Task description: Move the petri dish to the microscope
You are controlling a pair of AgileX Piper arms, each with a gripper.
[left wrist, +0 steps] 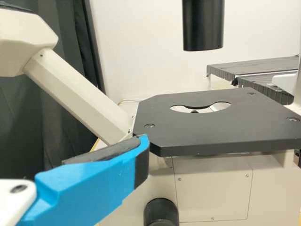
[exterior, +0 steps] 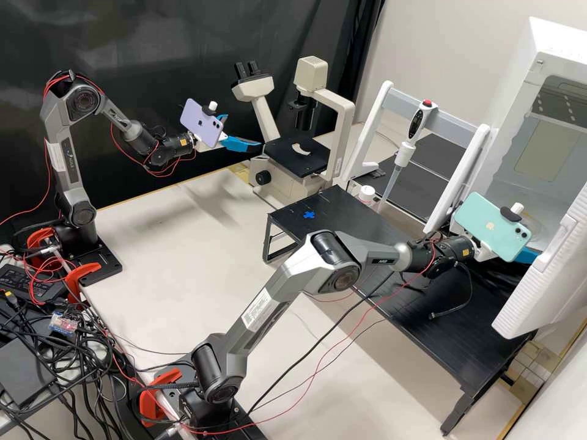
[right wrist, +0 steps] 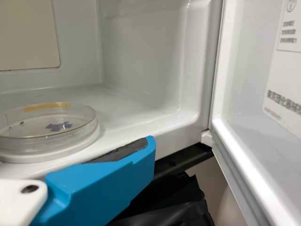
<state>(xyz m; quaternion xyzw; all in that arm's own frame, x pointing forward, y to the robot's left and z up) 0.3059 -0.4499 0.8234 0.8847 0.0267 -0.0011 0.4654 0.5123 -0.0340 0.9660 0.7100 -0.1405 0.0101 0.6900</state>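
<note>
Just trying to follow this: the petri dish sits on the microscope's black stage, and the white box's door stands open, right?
Not quite: the right wrist view shows the petri dish inside the white box. The door does stand open.

Pale bench [exterior: 171, 263]: arm bases [exterior: 101, 263] and red-orange clamps [exterior: 81, 280] along near edge, black table [exterior: 342, 211] standing on it. Blue cross [exterior: 309, 214] on table top. White chamber floor [right wrist: 127, 120]: white disc [right wrist: 51, 154], dish [right wrist: 44, 137] on disc.
</note>
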